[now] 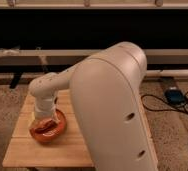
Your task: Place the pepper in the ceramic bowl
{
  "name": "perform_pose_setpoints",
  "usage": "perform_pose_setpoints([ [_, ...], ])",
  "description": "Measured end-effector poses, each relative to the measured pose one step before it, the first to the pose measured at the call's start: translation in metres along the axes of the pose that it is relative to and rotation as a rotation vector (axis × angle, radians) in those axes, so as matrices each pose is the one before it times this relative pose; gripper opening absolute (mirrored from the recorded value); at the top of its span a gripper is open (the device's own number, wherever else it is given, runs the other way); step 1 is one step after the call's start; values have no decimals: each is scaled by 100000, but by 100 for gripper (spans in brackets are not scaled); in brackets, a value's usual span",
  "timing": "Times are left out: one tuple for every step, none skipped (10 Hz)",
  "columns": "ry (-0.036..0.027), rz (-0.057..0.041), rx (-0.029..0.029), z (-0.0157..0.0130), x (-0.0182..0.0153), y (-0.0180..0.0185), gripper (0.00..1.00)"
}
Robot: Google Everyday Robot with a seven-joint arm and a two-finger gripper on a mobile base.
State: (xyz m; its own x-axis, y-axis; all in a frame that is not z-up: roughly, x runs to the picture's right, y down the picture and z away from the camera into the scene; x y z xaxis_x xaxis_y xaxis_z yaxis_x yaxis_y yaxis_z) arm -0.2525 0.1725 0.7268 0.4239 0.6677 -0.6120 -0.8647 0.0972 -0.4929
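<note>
The ceramic bowl (37, 134), an orange-terracotta dish, sits on the left part of a small wooden table (47, 155). My gripper (47, 120) hangs at the end of the white arm and points down at a slant above the bowl. A dark red-brown streak (46, 126) lies in the bowl right under the gripper. It may be the pepper, but I cannot tell it apart from the gripper's tips. The arm's big white link (112, 105) covers the right half of the table.
The table stands on speckled carpet. Black cables (187, 107) and a small dark blue device (173, 95) lie on the floor at the right. A long dark low unit with pale rails (17, 52) runs along the back.
</note>
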Motion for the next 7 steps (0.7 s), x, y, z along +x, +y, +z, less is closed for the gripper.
perform_pose_setpoints([
  [-1915, -343, -612, -1227, -341, -110, 80],
  [-1133, -812, -426, -1612, -212, -282, 80],
  [-798, -1587, -815, -1593, -224, -167, 80],
  [-75, -3262, -844, -1330, -105, 85, 80],
  [156, -4099, -827, -874, -50, 334, 80],
  [107, -1637, -331, -263, -31, 229, 80],
  [45, -78, 14, -6, 15, 5, 80],
])
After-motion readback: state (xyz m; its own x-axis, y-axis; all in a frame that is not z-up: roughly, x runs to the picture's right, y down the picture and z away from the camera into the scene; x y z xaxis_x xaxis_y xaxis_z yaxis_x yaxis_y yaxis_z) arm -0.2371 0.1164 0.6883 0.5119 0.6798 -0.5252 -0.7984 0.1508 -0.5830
